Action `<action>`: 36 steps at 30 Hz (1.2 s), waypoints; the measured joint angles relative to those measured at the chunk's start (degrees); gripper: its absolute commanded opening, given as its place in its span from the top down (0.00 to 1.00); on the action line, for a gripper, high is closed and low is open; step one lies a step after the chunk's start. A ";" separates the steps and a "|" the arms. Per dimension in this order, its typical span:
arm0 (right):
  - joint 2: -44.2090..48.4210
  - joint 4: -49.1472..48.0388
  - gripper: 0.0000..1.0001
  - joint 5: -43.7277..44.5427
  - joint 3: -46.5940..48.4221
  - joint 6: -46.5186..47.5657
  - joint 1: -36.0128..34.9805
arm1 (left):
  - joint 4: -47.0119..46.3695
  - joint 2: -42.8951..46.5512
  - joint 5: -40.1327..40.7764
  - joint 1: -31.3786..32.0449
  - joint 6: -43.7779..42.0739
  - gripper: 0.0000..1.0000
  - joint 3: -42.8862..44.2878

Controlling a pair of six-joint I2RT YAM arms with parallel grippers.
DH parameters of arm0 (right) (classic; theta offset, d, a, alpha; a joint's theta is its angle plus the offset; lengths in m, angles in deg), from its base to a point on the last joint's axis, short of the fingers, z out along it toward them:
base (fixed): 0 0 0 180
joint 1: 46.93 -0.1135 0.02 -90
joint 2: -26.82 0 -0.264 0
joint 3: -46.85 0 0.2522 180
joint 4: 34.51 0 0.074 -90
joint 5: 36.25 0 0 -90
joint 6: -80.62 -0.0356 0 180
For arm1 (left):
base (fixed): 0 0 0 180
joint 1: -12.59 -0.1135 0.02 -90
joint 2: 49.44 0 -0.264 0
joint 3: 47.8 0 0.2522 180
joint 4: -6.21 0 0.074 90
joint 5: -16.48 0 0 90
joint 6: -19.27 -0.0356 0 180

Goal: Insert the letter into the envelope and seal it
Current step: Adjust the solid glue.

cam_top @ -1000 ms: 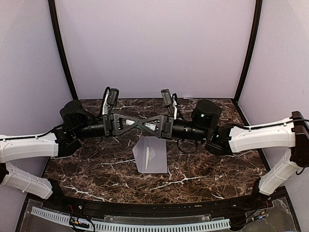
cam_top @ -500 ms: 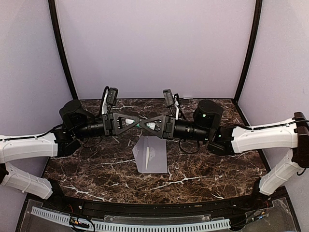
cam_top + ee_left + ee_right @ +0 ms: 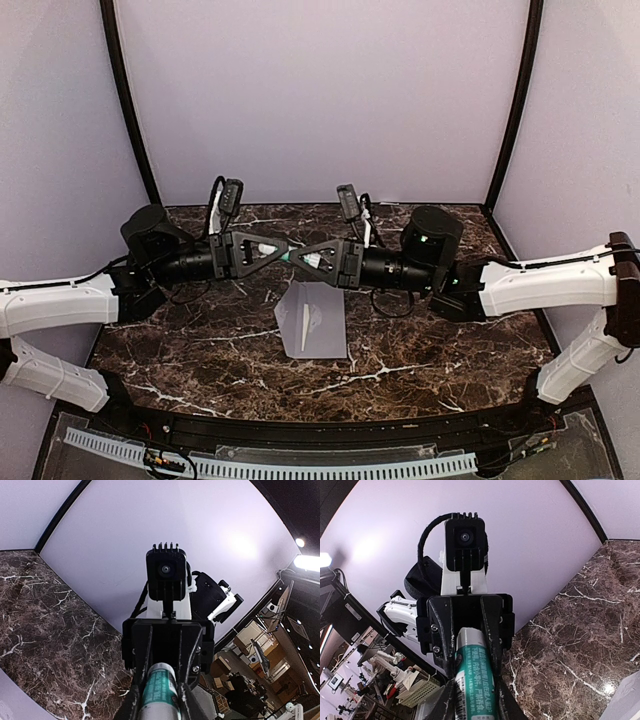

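Observation:
Above the table's far half my two grippers meet tip to tip, level with each other. A green-and-white glue stick [image 3: 296,258] spans between them. My left gripper [image 3: 280,253] is shut on one end of the stick [image 3: 159,690]. My right gripper [image 3: 308,259] is shut on the other end [image 3: 474,680]. In each wrist view the opposite gripper's fingers clasp the far end of the tube. The light-grey envelope [image 3: 318,322] lies flat on the marble below them, with a pale folded flap on its left side. The letter does not show in any view.
The dark marble table [image 3: 200,350] has lilac walls on three sides and black corner posts [image 3: 130,110]. A perforated cable tray [image 3: 300,465] runs along the near edge. Both white arms reach in from the sides.
The two grippers have drawn slightly apart along the stick, so their fingers overlap less. The right jaws have narrowed onto the tube. The envelope has not moved.

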 measured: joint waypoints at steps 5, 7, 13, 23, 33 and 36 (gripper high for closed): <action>-0.02 0.00 0.77 -0.28 0.02 0.00 0.00 | -0.02 -0.02 -0.63 0.00 0.07 1.00 0.02; -0.02 0.00 0.77 -0.42 0.04 0.00 0.00 | -0.04 -0.04 -0.85 0.00 0.15 1.00 0.02; -0.02 -0.11 0.77 -0.48 0.17 -0.07 0.00 | -0.81 -0.22 -1.29 0.00 0.22 1.00 0.02; -0.20 -0.81 0.79 -0.74 0.24 -0.48 0.00 | -3.04 -1.20 -1.18 0.48 0.26 1.00 0.02; 0.13 -0.68 0.93 -0.33 0.04 0.02 0.02 | -3.08 -1.38 -0.26 0.90 -0.28 0.74 0.28; 1.49 1.11 0.93 1.03 -0.59 1.01 -0.37 | -0.44 -0.61 1.07 1.51 -1.75 0.47 0.70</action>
